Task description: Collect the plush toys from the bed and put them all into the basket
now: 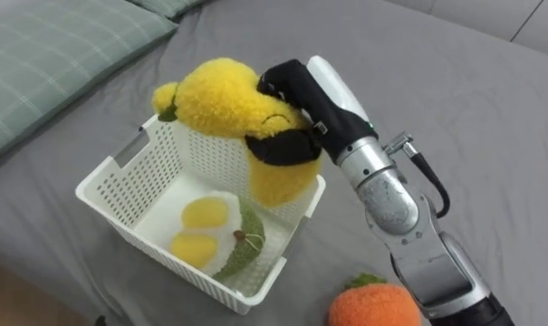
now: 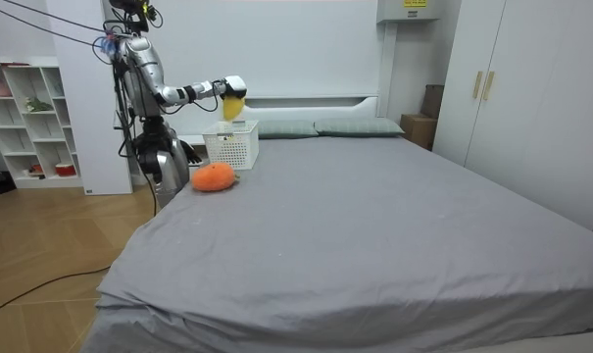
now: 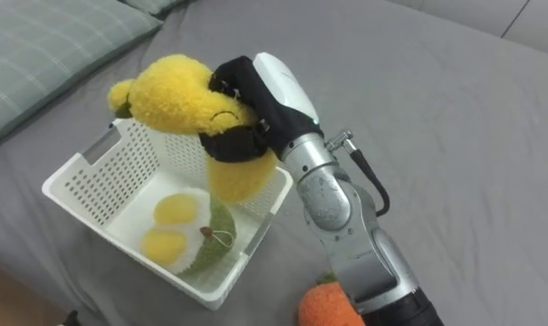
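Observation:
My right hand [image 1: 296, 91] is shut on a fluffy yellow plush toy [image 1: 224, 100], its dark fingers curled over the toy's top and round its middle. The toy hangs bent sideways over the far right corner of a white lattice basket [image 1: 110, 181], its lower end inside the rim. In the basket lies a white, yellow and green plush toy [image 1: 215, 235]. An orange plush toy [image 1: 378, 306] with a green top rests on the grey bed [image 1: 491, 109], right of the basket and under my forearm. In the room view I stand at the bed's corner with that arm stretched over the basket [image 2: 231, 147].
A green checked pillow [image 1: 47, 54] lies left of the basket at the head of the bed. The bed's near edge and wooden floor [image 1: 2, 290] show at the lower left. White shelves [image 2: 31, 118] stand behind me, and wardrobes [image 2: 531, 88] across the room.

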Robot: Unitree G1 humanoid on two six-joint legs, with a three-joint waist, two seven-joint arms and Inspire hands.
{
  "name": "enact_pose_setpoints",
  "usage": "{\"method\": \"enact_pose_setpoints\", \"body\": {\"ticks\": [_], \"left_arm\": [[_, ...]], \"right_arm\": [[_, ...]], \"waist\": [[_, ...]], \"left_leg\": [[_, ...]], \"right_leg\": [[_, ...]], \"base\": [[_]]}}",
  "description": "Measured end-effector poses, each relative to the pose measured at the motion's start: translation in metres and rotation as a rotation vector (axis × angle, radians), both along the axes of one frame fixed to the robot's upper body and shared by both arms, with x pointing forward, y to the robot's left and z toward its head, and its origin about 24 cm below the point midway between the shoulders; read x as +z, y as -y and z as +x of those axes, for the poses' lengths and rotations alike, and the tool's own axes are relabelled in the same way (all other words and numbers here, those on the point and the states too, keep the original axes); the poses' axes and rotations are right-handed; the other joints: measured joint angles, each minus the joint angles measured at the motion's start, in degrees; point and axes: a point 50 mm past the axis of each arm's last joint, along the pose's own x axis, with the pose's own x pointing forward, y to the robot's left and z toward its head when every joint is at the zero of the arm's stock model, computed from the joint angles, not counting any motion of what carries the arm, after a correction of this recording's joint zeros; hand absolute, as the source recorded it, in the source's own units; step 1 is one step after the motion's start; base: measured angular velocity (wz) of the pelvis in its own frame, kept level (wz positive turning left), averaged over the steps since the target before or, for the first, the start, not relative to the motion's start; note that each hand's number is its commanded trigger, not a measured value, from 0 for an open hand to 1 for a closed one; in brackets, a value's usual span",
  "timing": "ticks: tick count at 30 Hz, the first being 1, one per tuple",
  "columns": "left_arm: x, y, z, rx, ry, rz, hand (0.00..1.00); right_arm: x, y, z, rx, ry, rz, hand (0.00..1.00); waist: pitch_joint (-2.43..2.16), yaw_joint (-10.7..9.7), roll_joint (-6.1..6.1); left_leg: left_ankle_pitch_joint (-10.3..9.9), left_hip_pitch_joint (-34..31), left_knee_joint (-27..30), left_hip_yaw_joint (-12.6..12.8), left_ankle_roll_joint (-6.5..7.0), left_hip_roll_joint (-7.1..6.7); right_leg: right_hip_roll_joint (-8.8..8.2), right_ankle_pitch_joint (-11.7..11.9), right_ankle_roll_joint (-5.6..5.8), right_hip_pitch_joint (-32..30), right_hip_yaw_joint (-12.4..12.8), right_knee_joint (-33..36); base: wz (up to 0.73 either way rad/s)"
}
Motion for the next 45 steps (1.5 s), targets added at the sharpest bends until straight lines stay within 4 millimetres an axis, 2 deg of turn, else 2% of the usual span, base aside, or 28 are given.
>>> {"method": "enact_pose_setpoints", "body": {"ticks": [5,9,15,20,39,42,43,45], "left_arm": [[0.0,-0.001,0.0,0.0,0.002,0.003,0.0],[0.0,-0.001,0.0,0.0,0.002,0.004,0.0],[0.001,-0.001,0.001,0.006,0.004,0.004,0.0],[0.001,-0.001,0.004,0.003,0.012,0.004,0.0],[0.001,-0.003,0.004,0.008,0.007,0.008,0.0],[0.001,-0.004,0.004,0.011,0.005,0.009,0.0],[0.001,-0.004,0.003,0.011,0.004,0.009,0.0],[0.001,-0.004,0.0,0.013,-0.003,0.01,0.0]], "right_arm": [[-0.005,-0.001,0.0,0.006,-0.018,-0.012,0.0],[-0.01,0.0,0.001,0.0,-0.041,-0.022,0.0],[-0.01,0.001,0.002,-0.015,-0.033,-0.017,0.0],[-0.01,0.001,0.002,-0.026,-0.024,-0.011,0.0],[-0.011,0.003,0.002,-0.037,-0.027,-0.004,0.0],[-0.02,0.006,0.002,-0.041,-0.079,0.022,0.0],[-0.027,0.009,-0.001,-0.048,-0.112,0.037,0.0],[-0.037,0.012,-0.007,-0.059,-0.153,0.041,0.0]], "waist": [[0.07,0.1,-0.13],[-0.17,0.1,-0.61],[-0.07,0.1,-0.51],[0.29,0.1,-0.43],[0.19,-0.1,-0.58],[0.18,-0.2,-0.59],[0.29,-0.4,-0.43],[0.21,-1.2,-0.54]], "left_leg": [[0.0,-0.3,0.1,-0.4,0.03,-0.16],[0.1,-0.8,0.1,-0.7,0.1,-0.38],[0.1,-0.9,0.5,-1.1,0.12,-0.4],[0.1,-1.0,0.5,-1.1,0.13,-0.41],[0.1,-0.9,0.5,-1.1,0.13,-0.44],[0.1,-0.3,0.5,-0.9,0.13,-0.44],[0.1,-0.1,0.5,-1.0,0.14,-0.43],[0.0,-0.2,0.5,-1.0,0.2,-0.47]], "right_leg": [[-0.1,0.0,0.02,0.0,-0.4,-0.2],[-0.19,0.0,0.03,-0.1,-0.9,-0.8],[-0.21,0.0,0.04,-0.1,-1.1,-0.9],[-0.21,0.0,0.04,-0.1,-1.1,-0.9],[-0.22,0.0,0.04,0.0,-1.4,-0.9],[-0.23,0.0,0.04,0.3,-1.3,-0.9],[-0.26,0.0,0.06,0.6,-1.5,-0.9],[-0.3,-0.1,0.12,0.8,-1.4,-0.9]], "base": [[0.02],[0.05],[0.02],[0.0],[0.0],[0.0],[0.0],[0.02]]}}
